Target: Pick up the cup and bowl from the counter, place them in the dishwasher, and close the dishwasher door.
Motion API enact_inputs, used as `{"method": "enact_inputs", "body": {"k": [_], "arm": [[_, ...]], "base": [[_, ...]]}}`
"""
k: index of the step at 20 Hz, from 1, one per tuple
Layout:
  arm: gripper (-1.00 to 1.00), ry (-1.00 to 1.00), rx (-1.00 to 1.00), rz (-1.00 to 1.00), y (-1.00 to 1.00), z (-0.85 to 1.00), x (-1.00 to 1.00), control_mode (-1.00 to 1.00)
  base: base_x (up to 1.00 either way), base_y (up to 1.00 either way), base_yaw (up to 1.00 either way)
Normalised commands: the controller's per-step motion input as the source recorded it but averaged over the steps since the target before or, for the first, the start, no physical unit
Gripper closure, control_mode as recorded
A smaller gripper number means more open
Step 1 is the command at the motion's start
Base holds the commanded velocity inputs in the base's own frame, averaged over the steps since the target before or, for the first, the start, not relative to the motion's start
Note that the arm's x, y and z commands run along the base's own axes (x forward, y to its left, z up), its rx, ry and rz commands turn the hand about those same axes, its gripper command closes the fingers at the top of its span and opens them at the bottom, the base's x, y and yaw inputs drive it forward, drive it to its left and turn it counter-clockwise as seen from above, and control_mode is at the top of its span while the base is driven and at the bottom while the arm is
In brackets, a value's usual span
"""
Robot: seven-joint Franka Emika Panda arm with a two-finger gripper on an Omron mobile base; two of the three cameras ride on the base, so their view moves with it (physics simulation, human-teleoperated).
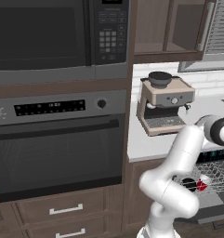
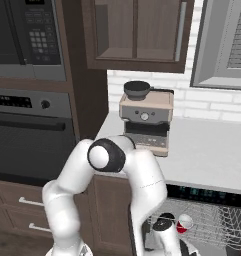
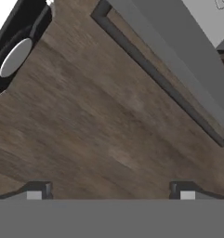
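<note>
While hanging low over the wood floor (image 3: 95, 125), jaws spread wide on the gripper (image 3: 111, 190), gripping nothing. Dishwasher door (image 3: 178, 60) lying dropped open ahead of the fingertips, apart from them. Red cup (image 2: 183, 223) and dark bowl (image 2: 165, 218) sitting up in the dishwasher (image 2: 212, 215) rack, below the counter (image 2: 212, 150).

Base cams behind arm, L/R, share counter (image 1: 146, 146); hand cam faces floor (image 3: 95, 121) close.
</note>
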Motion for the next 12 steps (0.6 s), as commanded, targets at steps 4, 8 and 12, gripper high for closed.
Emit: {"method": "enact_inputs", "body": {"k": [4, 8, 12], "arm": [[-1.00, -0.05, -0.11, 0.24, 0.00, -1.00, -0.16, -1.00], [-1.00, -0.18, -0.16, 0.24, 0.01, -1.00, -0.16, -1.00], [-1.00, -0.25, -0.21, 0.25, 0.07, -1.00, -0.04, -1.00]], "base": [[0.00, 0.00, 0.00], [0.00, 0.00, 0.00], [0.00, 0.00, 0.00]]}}
